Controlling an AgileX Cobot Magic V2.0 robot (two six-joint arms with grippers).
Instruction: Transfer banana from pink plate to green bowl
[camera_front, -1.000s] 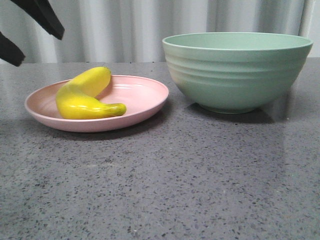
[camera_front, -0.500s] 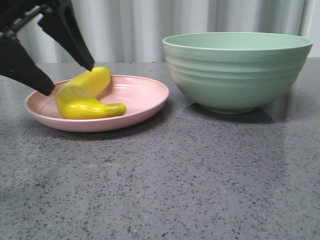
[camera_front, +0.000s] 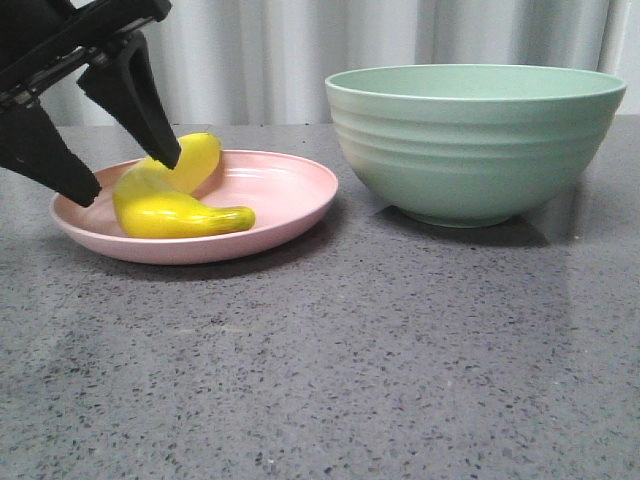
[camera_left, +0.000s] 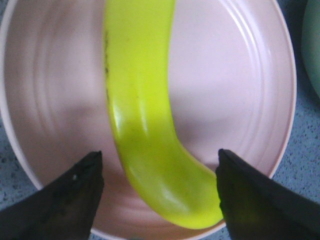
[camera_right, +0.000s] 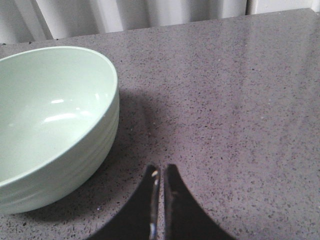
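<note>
Flanking banana (camera_front: 175, 195), left hand (camera_front: 130, 175) spread

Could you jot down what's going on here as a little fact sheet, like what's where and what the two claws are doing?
banana: lying on the pink plate, not lifted
green bowl: right of the plate, apart from it, inside looks bare
left gripper: open, one finger on each side of the banana
right gripper: shut, holding nothing, over the table beside the bowl

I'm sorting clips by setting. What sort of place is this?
Probably a staged test bench, not a real kitchen: a speckled grey counter, a plain curtain behind, and only a plate, banana and bowl.
</note>
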